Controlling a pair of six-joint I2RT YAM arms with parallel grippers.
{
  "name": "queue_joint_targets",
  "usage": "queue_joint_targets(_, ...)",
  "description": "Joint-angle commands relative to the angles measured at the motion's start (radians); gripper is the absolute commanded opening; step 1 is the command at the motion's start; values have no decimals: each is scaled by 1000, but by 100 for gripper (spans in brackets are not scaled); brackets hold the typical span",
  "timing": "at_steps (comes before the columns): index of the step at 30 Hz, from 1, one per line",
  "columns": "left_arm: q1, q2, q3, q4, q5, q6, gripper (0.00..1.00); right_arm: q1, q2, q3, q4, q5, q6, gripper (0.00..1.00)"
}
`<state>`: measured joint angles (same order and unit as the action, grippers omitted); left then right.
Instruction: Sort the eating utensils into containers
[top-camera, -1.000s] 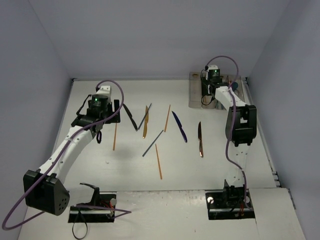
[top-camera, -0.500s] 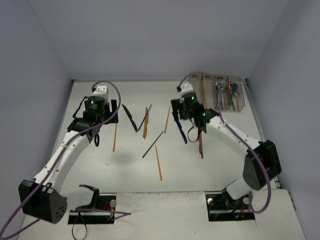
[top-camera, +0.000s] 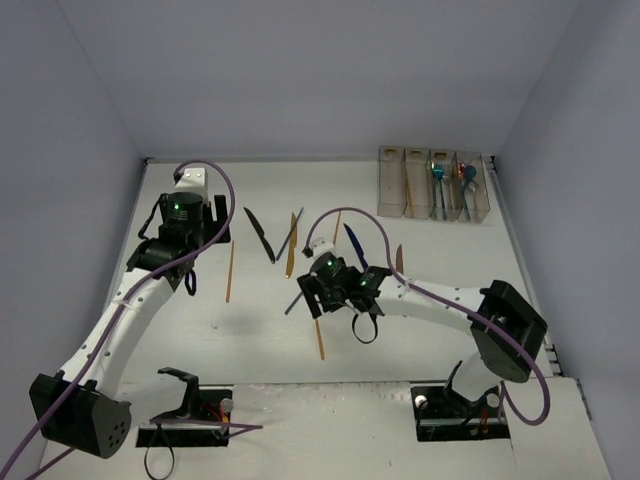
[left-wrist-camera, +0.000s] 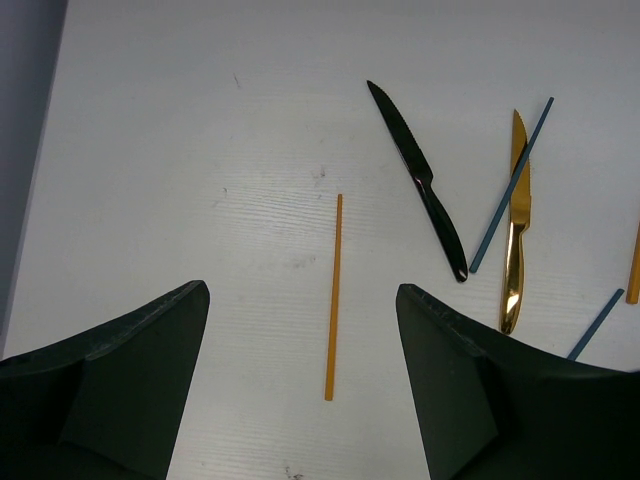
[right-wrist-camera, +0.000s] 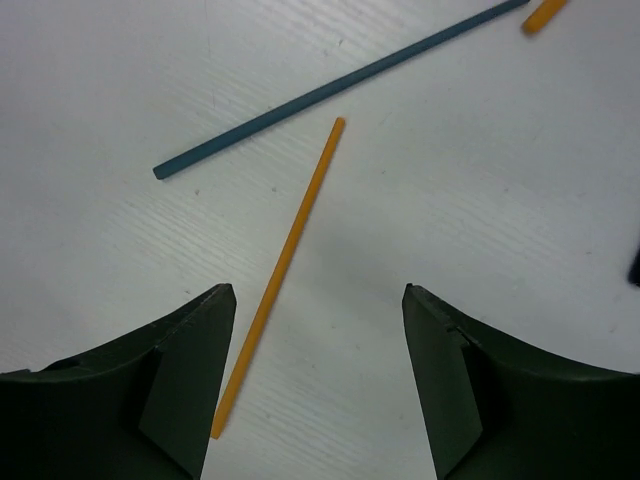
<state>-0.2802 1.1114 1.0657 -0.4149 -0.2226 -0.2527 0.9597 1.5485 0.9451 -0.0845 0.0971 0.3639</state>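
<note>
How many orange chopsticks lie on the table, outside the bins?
3. The left chopstick lies alone; the front chopstick lies below the right end effector; the back chopstick is partly behind the purple cable. Others may be hidden under the right arm.

No readable text
No lettering, label, brand, number or sign can be made out in any of the three views (the only marks on the white table (left-wrist-camera: 200, 120) are faint specks and scuffs, not characters).
</note>
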Motion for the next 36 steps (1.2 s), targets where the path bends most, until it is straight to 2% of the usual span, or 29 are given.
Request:
queue_joint_targets(1, 7, -17, 11, 52, -22, 14, 73, 28, 86, 40, -26, -8, 82, 63)
queue_joint_targets(13, 7, -7, 10, 55, -11, 13, 73, 68, 251, 141, -111, -13, 89, 43)
queue_joint_targets(23, 7, 1, 10, 56, -10, 15, 73, 42, 273, 129, -142, -5, 100, 11)
queue_joint_targets(28, 7, 1, 8, 56, -12, 15, 73, -46, 182, 63, -144, 34, 109, 1)
queue_joint_targets(30, 7, 2, 9, 56, -11, 15, 73, -90, 134, 51, -147, 50, 101, 0)
queue_joint_targets(36, 7, 5, 11, 57, 1, 13, 73, -278, -2, 167, -151, 115, -30, 0)
